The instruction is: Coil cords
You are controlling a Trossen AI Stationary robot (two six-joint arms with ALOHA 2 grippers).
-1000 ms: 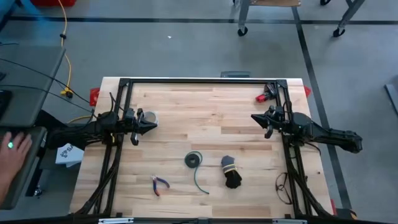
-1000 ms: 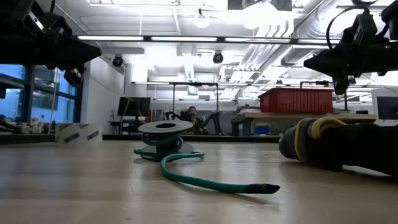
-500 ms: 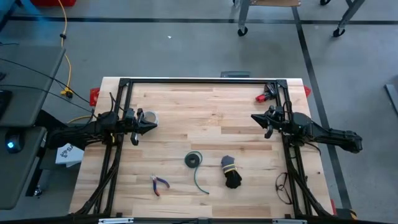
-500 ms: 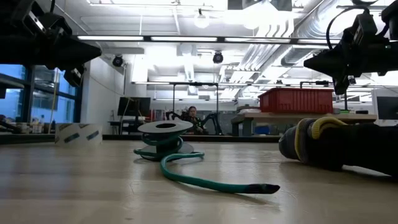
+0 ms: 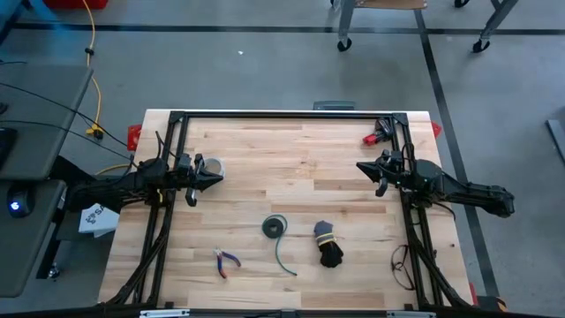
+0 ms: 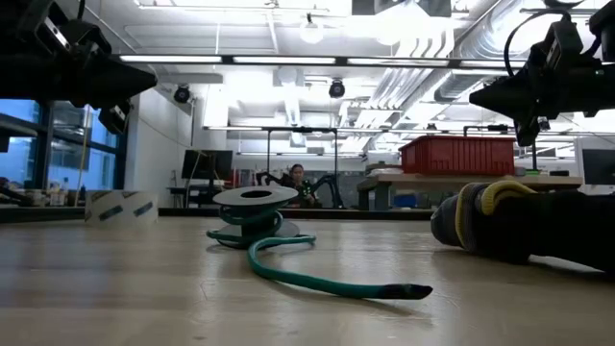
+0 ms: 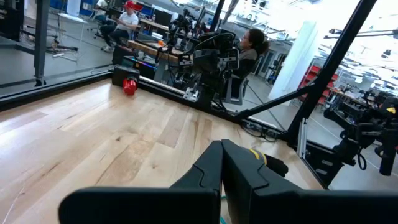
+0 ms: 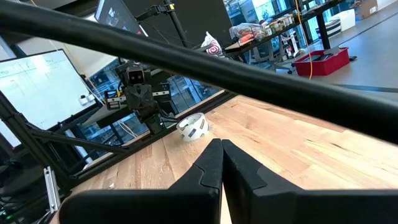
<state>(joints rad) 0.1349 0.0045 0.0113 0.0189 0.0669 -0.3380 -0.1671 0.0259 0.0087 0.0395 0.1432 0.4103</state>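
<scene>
Both arms hang above the table (image 5: 265, 177), well apart. The left end effector (image 5: 216, 176) is clenched on nothing, just beside a pale ring (image 5: 212, 166). The right end effector (image 5: 360, 167) is likewise clenched and empty. The green cord (image 5: 274, 228), a small coil with a loose tail, lies between them, nearer the front edge. A black bundle (image 5: 328, 247) sits just beside it, below the right end effector; pliers (image 5: 226, 261) lie below the left.
</scene>
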